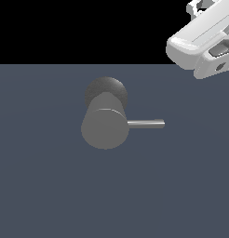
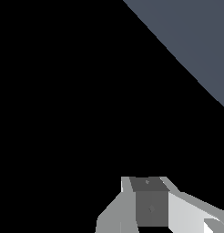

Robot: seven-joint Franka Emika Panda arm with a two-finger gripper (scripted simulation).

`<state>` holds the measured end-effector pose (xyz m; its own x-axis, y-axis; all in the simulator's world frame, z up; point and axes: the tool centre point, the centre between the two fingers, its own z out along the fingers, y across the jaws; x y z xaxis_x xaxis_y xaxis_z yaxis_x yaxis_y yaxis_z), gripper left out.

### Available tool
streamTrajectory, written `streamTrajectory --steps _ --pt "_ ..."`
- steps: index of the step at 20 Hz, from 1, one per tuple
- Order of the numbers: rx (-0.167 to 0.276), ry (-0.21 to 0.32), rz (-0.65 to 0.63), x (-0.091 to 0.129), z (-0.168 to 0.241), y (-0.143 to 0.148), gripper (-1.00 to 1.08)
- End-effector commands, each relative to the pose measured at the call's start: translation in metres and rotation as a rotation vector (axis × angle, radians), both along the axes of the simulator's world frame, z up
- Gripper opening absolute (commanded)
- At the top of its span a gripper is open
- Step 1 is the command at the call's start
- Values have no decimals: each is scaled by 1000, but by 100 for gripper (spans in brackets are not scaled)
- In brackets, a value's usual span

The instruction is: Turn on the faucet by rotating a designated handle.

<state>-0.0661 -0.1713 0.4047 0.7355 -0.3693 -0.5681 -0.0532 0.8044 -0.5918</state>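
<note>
In the exterior view the flat round face of the faucet lies nearest, a thick grey cylinder a little to that view's left of the middle of the slate-blue floor. Its body runs back to a darker round knob, partly covered by the cylinder in front of it. The handle, a thin straight rod, sticks out level from the cylinder toward the exterior view's right, its free end touching nothing.

Farther back and high at the exterior view's right, the white gripper hangs well apart from the handle, cut off by the picture's edge. Its fingertips are hard to make out there, so how wide the claw stands cannot be told, and nothing is seen in it. The wrist view shows only a grey and white part of the gripper cut off at the frame's edge, blackness, and a corner of the floor; the faucet is out of that view.
</note>
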Motion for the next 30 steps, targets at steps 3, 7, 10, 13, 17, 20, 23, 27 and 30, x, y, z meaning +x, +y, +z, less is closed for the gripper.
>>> streamTrajectory --steps 3,7,10,13,17,20,23,27,30 --pt "116 111 -58 10 -53 -10 -100" --pt "208 217 -109 14 -104 -14 -100" --pt "270 302 -147 14 -143 -15 -100" --pt "325 387 -184 12 -182 -14 -100" --pt "379 485 -225 5 -225 -12 -100" --pt "407 544 -249 0 -250 -9 -100" --pt "427 590 -267 -5 -269 -7 -100" --pt "449 636 -287 -12 -288 -5 -100" --pt "459 659 -297 -15 -298 -4 -100"
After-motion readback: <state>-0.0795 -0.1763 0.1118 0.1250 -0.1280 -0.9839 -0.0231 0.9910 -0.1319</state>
